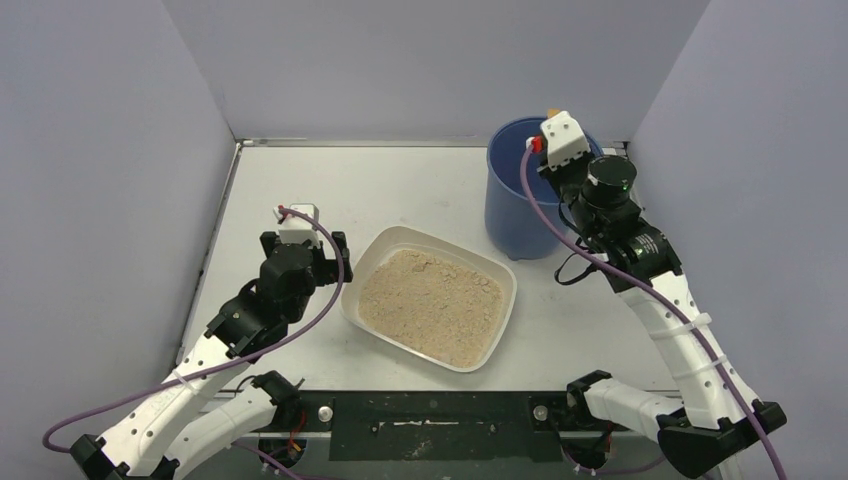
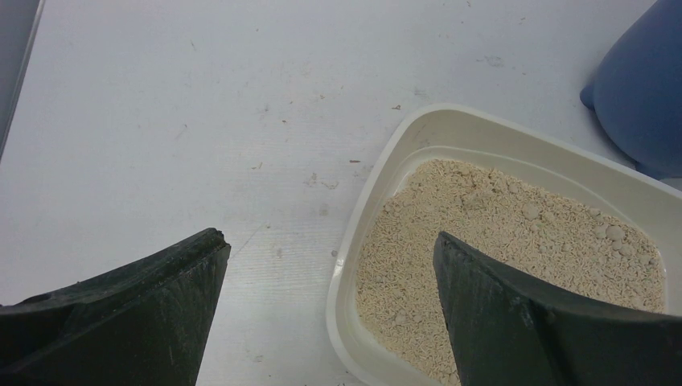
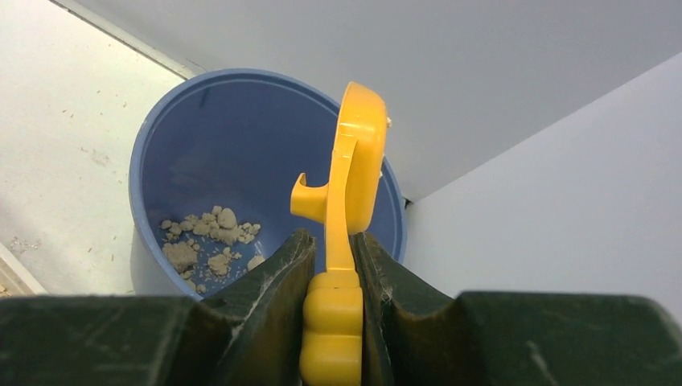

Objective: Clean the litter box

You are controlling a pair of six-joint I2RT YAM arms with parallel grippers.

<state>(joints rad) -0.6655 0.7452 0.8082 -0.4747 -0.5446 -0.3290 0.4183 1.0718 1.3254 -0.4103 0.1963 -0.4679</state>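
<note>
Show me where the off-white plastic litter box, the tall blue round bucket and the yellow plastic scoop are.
off-white plastic litter box [image 2: 499, 143]: left wrist view, far inner wall.
tall blue round bucket [image 3: 217, 129]: right wrist view, inner wall.
yellow plastic scoop [image 3: 362, 153]: right wrist view, scoop head.

One litter box [image 1: 432, 237] lies mid-table. One blue bucket [image 1: 508, 205] stands at 1 o'clock from it. One yellow scoop [image 3: 359, 153] shows above the bucket. Two arms are in view, each with one gripper: the left gripper [image 2: 328, 241] at 9 o'clock of the box, the right gripper [image 3: 331, 241] at 1 o'clock. Several litter clumps [image 3: 211, 237] lie in the bucket, too jumbled for an exact count.
</note>
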